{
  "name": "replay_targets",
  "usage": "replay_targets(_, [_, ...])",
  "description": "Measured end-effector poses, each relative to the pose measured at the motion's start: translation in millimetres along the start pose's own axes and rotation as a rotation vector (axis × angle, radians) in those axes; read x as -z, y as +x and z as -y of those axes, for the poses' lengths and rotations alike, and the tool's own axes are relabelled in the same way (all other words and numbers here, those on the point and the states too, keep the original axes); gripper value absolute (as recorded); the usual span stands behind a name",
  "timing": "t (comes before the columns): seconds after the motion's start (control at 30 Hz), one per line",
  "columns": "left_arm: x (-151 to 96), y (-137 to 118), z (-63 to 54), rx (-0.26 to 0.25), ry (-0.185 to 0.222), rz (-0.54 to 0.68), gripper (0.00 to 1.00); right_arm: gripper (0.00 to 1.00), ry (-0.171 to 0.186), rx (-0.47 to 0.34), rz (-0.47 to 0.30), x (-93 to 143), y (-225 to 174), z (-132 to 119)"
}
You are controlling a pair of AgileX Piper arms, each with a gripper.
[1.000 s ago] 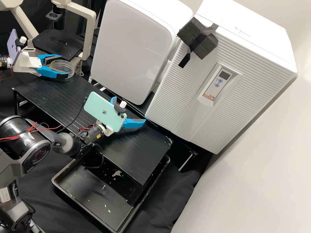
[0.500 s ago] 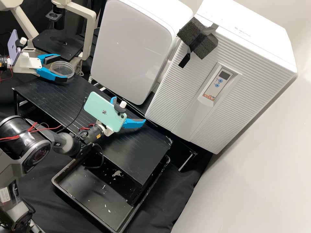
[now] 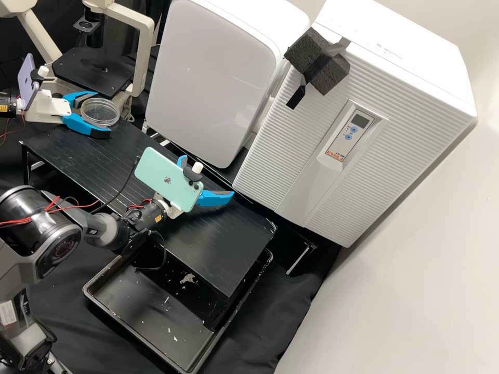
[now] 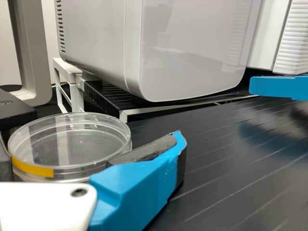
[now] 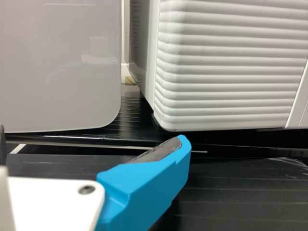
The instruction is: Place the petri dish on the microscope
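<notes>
The black tray [image 3: 135, 306] lies nearest, partly beneath one end of the dark platform [image 3: 228, 244]. Above the platform's middle hangs the right gripper [image 3: 209, 177], fingers spread with nothing between them, a green phone [image 3: 169, 179] mounted on it. Toward the platform's far end, the left gripper [image 3: 102, 113] has its fingers apart around the clear petri dish [image 4: 72, 139], one on either side; whether its pads actually touch the rim is hard to judge. The dish is just beside the microscope [image 3: 143, 57], off its black stage [image 3: 93, 70]. Behind the platform stand a smooth white box [image 3: 213, 78] and a ribbed cabinet [image 3: 275, 166].
</notes>
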State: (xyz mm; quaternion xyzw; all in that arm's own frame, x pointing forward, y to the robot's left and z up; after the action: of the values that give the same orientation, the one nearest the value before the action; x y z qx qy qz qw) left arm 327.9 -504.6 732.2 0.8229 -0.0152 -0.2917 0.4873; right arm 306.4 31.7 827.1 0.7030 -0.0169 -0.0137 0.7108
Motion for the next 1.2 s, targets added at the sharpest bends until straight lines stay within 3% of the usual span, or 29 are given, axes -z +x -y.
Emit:
replay_targets(0.07, [0.0,0.0,0.0,0.000,0.000,0.000,1.00,1.00,0.000,0.000,0.000,0.0,0.0,0.0])
replay_targets(0.1, [0.0,0.0,0.0,0.000,0.000,0.000,0.00,1.00,0.000,0.000,0.000,0.0,0.0,0.0])
replay_targets(1.2, [-1.9,1.6,1.6,-0.009,-0.007,0.010,0.00,1.00,0.000,0.000,0.000,0.0,0.0,0.0])
